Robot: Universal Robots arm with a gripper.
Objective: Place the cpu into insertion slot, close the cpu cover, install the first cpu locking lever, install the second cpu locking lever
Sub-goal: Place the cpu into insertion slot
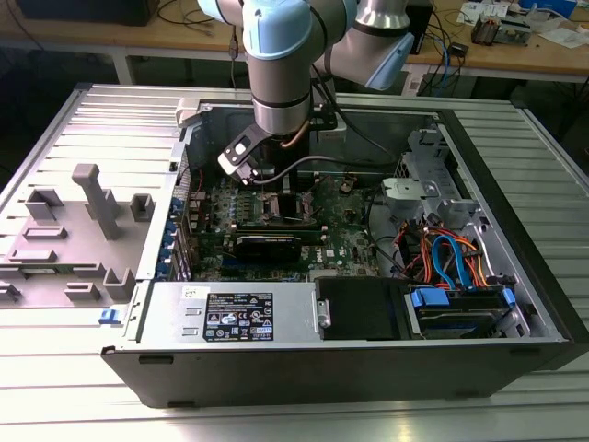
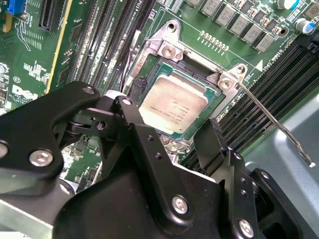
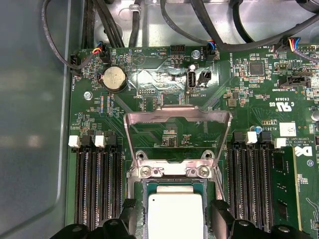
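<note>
Computer case (image 1: 368,368) lies open on the ribbed metal surface (image 1: 534,405), the green motherboard (image 1: 350,244) exposed inside. In the second wrist view the insertion slot (image 2: 192,69) holds the cpu (image 2: 172,104), which sits flat and square in it, so the first step looks done. The cpu cover (image 3: 177,115) stands raised on its hinge, not closed. One locking lever (image 2: 271,122) sticks up free beside the slot, so the cover and both lever steps appear left. The end effector (image 3: 174,204) hangs over the cpu, fingers spread apart either side of it, gripping nothing.
</note>
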